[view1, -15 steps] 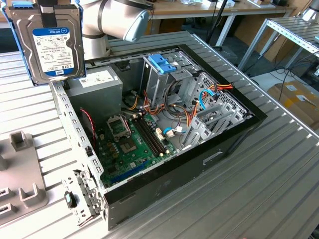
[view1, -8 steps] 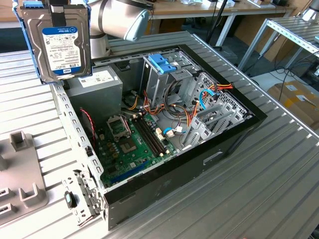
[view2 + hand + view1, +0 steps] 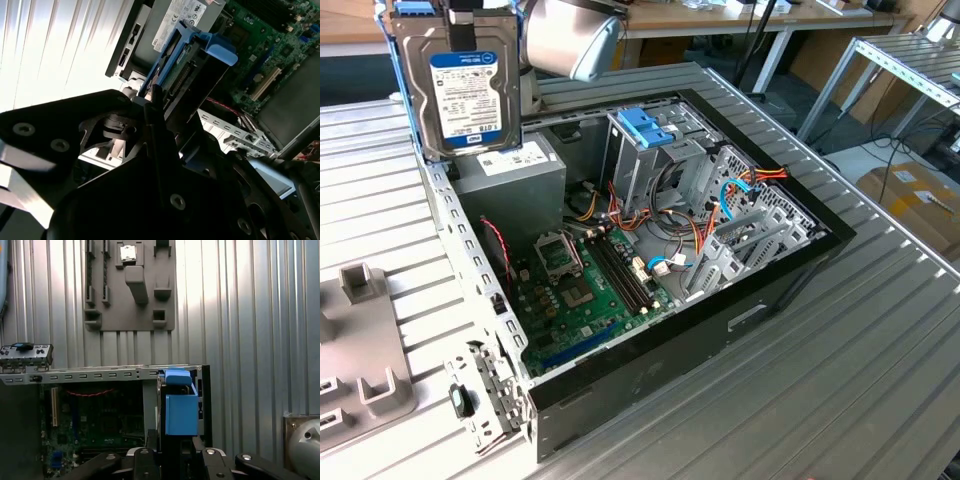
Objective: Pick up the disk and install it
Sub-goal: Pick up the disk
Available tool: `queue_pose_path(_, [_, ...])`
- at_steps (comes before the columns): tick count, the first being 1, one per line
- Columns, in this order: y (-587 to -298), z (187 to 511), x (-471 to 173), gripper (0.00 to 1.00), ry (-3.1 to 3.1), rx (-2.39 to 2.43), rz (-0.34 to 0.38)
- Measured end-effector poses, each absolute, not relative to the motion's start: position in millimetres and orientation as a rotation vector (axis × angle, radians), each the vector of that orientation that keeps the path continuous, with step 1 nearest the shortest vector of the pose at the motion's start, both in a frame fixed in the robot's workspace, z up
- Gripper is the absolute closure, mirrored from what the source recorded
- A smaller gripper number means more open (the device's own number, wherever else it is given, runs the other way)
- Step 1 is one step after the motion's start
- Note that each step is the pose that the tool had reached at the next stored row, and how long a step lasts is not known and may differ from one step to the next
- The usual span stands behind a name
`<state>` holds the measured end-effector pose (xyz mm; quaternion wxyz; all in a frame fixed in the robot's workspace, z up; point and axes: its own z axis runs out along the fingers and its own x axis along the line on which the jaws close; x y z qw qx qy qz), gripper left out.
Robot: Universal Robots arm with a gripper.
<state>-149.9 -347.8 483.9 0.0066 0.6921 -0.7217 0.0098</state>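
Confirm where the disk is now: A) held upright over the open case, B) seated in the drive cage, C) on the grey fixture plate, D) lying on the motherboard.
A: the disk hangs upright in the gripper, above the grey box at the case's corner.

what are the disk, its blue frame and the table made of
The disk: looks like bare silver metal, dull sheen, with a glossy white and blue paper label. Its blue frame: likely moulded plastic, matte and evenly coloured. The table: seemingly ribbed grey sheet metal, with light streaks along the ridges.
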Motion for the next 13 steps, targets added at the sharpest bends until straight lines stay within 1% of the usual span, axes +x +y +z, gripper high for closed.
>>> queue_pose_path(13, [-347.5, 483.9, -118.0, 0.65, -2.258, 2.165, 0.031])
